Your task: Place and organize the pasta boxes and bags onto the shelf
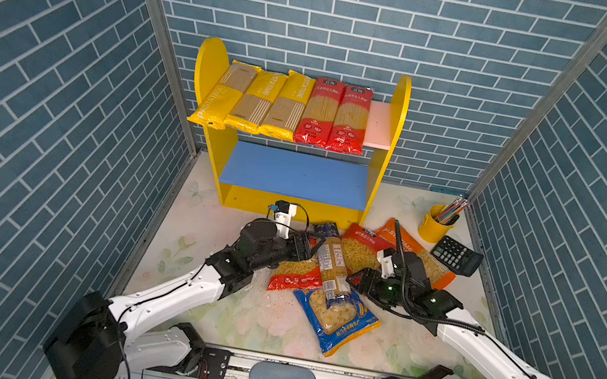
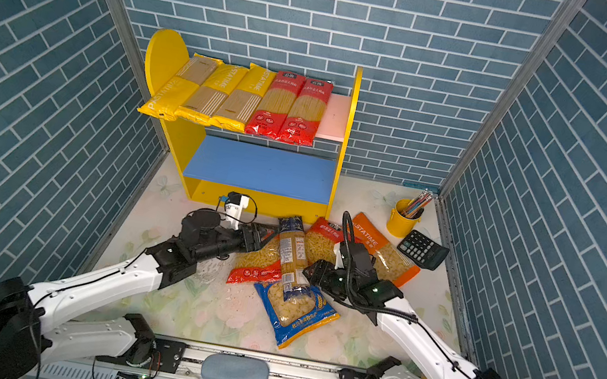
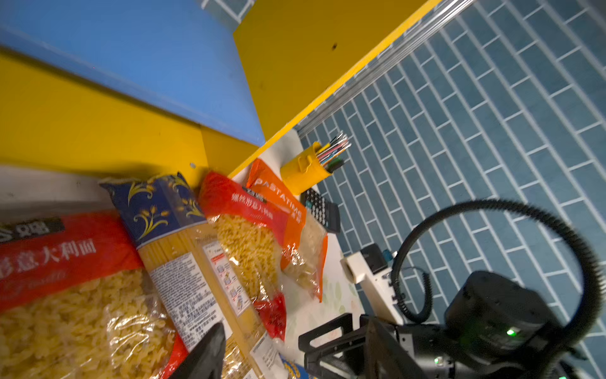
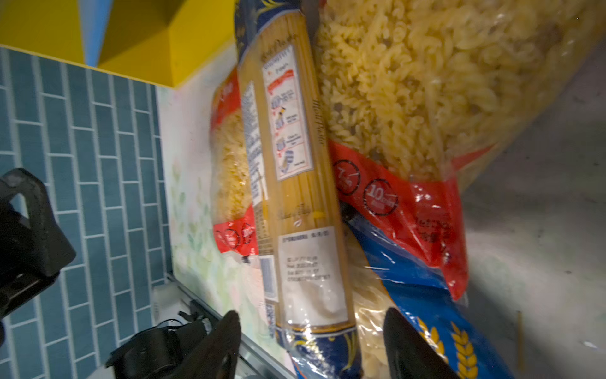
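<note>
The shelf holds three yellow and two red spaghetti packs side by side on its pink upper board; the blue lower board is bare. On the table a dark-blue spaghetti pack lies across a red bag and a blue bag. Beside them lie a second red bag and an orange bag. My left gripper is open at the pack's far end. My right gripper is open, its fingers straddling the pack's near end with gaps on both sides.
A yellow pencil cup and a black calculator stand at the back right, close to the orange bag. The shelf's yellow base is just behind the left gripper. Brick-pattern walls close in both sides.
</note>
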`<state>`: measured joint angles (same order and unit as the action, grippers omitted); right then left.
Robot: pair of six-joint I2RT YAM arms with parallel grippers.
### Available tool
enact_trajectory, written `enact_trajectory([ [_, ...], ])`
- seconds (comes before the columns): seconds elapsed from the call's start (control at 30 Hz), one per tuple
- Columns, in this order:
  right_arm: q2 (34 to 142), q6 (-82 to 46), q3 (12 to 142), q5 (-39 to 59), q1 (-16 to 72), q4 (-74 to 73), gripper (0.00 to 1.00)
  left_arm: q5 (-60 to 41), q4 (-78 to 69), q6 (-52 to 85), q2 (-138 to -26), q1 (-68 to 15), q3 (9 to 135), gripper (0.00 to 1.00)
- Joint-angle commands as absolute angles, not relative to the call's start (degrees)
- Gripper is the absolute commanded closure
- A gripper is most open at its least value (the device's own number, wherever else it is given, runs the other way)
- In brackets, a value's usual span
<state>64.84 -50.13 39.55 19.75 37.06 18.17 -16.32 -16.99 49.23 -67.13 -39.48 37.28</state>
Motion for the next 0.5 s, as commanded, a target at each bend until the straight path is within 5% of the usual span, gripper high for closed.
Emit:
enact_trajectory([
  [0.0,69.8,-40.8,44.2,21.4,36.9,24.5,0.29,-16.7,-18.4,48.1,-70.0,-40.9,35.6,0.31],
  [0.17,75.7,-41.8,44.3,28.2,36.8,14.7,0.35,-15.4,-22.0,47.9,-73.5,-40.2,33.0,0.32],
  [0.47,74.5,-40.1,46.1,29.4,37.1,16.9,0.78,-17.0,-25.4,49.3,-77.0,-39.7,31.5,0.33],
])
